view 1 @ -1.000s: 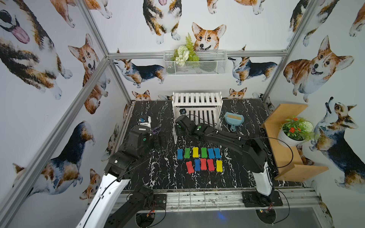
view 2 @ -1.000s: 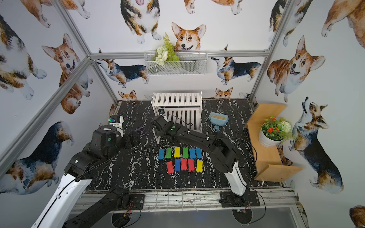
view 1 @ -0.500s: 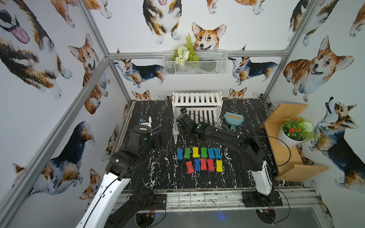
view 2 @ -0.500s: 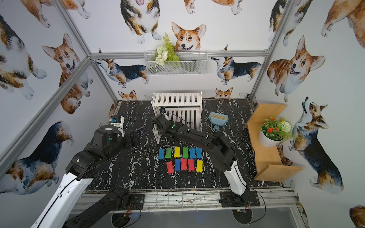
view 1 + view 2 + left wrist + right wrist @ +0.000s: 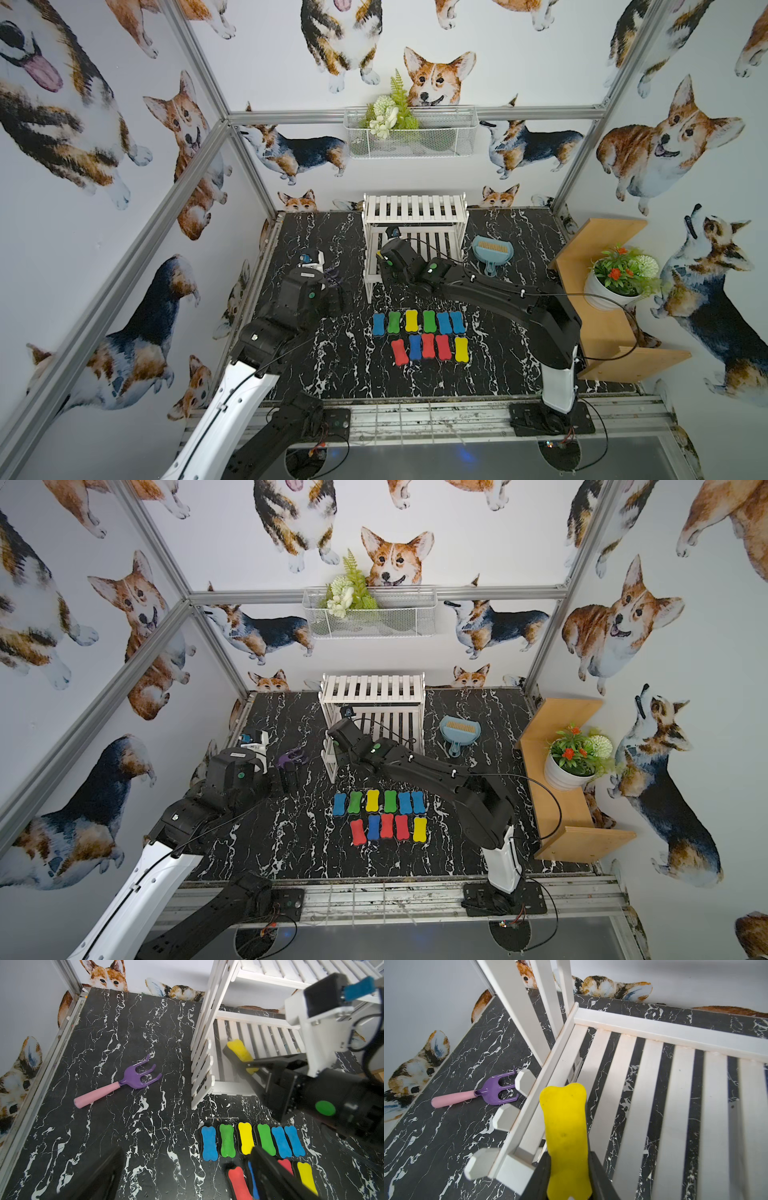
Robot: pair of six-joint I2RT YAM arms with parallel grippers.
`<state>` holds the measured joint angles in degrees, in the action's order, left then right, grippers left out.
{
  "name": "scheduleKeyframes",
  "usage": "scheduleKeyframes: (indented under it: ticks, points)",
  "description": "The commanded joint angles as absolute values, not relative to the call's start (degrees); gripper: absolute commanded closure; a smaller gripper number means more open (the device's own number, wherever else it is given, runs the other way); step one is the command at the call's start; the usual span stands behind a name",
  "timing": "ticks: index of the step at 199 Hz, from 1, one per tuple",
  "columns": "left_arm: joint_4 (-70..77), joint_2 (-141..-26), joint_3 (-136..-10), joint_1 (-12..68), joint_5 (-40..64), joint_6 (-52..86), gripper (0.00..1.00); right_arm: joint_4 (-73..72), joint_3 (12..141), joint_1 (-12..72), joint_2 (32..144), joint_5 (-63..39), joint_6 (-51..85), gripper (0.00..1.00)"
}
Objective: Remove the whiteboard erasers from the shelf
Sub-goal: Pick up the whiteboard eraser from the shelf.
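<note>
Far left: a rake (image 5: 133,1080) with a purple pronged plastic head and a smooth pink handle lies flat on the table (image 5: 332,374), which is black marble pattern with white veins. Both wrist views show it whole. In the top views my left arm covers most of it.

My left fingers (image 5: 99,1176) are spread wide, holding nothing, above bare table near the shelf's left front leg.

The shelf (image 5: 415,208) has white painted slats, two tiers and thin square legs, and stands against the back wall. From above, my right wrist blocks the left end of the lower tier.

The wrist views fill that gap. The yellow eraser (image 5: 564,1118) is bone-shaped, with a matte foam top and faint specks. Its dark felt underlayer shows only in the left wrist view. It sits at the left front corner of the lower tier, at a slant across the slats, just beside the side rail. My right fingers (image 5: 539,1180) pinch its near end, one dark finger against each long side. I cannot tell whether it rests on the slats or hangs just clear of them.

On the table in front of the shelf:
- A row of six (image 5: 411,321): blue, green, yellow, green, blue, blue.
- Nearer me, a row of five (image 5: 428,346): red, blue, red, red, yellow.

All lie coloured side up, close-packed.

Right, in the top views only: a light-blue dustpan (image 5: 492,251) with a brush, then a tan wooden shelf (image 5: 602,332) carrying a potted plant (image 5: 606,291).
</note>
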<state>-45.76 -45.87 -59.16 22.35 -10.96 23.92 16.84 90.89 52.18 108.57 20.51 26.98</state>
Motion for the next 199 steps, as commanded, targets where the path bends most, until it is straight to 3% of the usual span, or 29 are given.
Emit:
scheduleKeyframes:
  ticks: [1,64,82,93,100,119,156,199]
  points:
    - [-42.75,-45.55,-58.43,21.97,-7.51,25.83,0.01,14.02,87.02,53.25,103.9,20.17,29.95,0.78]
    - [-21.74,-39.53,-44.86,20.55,11.51,41.88,0.01,6.86,75.72,63.43,92.99,20.02,33.51,0.79]
    - [-18.94,-38.3,-43.14,19.91,13.17,44.06,0.2,5.69,75.32,65.19,92.55,20.47,34.58,0.79]
    - [-18.39,-37.56,-42.73,19.64,13.11,44.72,0.38,5.12,75.32,66.19,92.38,21.07,34.54,0.79]
    - [-18.34,-37.31,-42.63,19.51,13.1,44.99,0.42,4.81,75.24,66.6,92.25,21.38,34.83,0.79]
    - [-19.34,-37.57,-42.88,19.03,12.53,45.67,0.42,3.44,74.57,67.04,91.53,21.45,35.84,0.8]
    - [-18.9,-37.57,-42.19,18.2,12.83,47.1,0.29,0.95,73.0,67.29,89.29,22.99,36.3,0.81]
    - [-16.95,-38.74,-42.81,16.56,15.12,47.92,0.32,-2.06,71.48,67.85,87.8,21.08,35.99,0.82]
